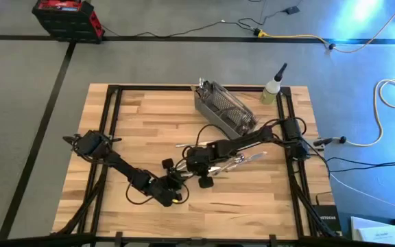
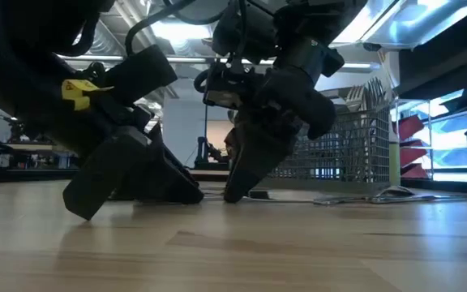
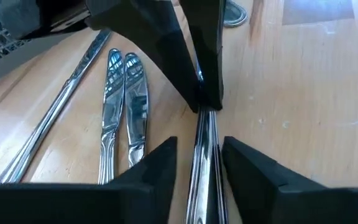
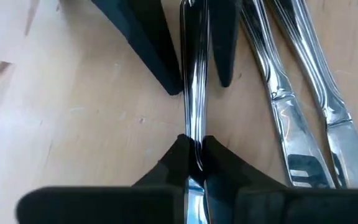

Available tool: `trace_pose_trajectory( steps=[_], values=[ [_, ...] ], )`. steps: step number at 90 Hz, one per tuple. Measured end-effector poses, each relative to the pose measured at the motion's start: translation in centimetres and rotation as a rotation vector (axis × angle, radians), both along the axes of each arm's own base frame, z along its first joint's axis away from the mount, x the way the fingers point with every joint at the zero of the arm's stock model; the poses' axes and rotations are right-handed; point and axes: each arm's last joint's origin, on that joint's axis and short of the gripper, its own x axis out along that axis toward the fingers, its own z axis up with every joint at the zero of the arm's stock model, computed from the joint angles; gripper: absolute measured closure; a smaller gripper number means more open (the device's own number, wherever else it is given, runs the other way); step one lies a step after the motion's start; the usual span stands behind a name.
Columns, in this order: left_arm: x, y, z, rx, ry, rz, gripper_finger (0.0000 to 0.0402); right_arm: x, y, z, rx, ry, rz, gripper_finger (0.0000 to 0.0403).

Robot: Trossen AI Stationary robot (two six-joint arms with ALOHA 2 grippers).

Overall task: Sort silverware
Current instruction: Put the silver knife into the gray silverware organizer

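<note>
Right now your two pincers meet over a single piece of silverware near the centre of the counter (image 1: 129, 116) in the high view. The right pincer (image 4: 194, 152) has its fingers pressed together on that utensil (image 4: 191, 81), a slim shiny handle lying flat on the wood. The left pincer (image 3: 197, 162) sits at the other end of the same piece with its fingers apart, one on each side of the handle and not touching it. In the left wrist view, two knives (image 3: 123, 106) lie side by side just beside the held utensil, with another long handle (image 3: 55, 112) farther over. In the high view, a few more pieces of silverware (image 1: 242, 159) lie loose just right of the pincers. The mesh basket (image 1: 223, 108) stands upper right of centre, with a small bottle (image 1: 273, 88) near it.
</note>
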Motion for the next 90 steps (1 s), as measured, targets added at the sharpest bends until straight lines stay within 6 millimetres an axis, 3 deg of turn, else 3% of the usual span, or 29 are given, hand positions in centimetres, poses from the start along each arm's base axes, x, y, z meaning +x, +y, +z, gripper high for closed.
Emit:
trace_pose_trajectory(
  steps=[32, 62, 90],
  values=[
    [-0.1, 0.0, 0.6, 0.025, -0.004, 0.001, 0.0191, 0.0, 0.0, -0.1, -0.014, 0.002, -0.005, 0.0388],
    [-0.1, 0.0, 1.0, 0.022, 0.005, -0.018, 0.0191, 0.6, 0.5, 1.3, -0.061, 0.010, 0.000, 0.0399],
    [0.0, 0.1, 1.0, 0.000, 0.006, -0.014, 0.0192, 0.4, 2.3, 1.8, -0.186, 0.012, 0.042, 0.0403]
  ],
)
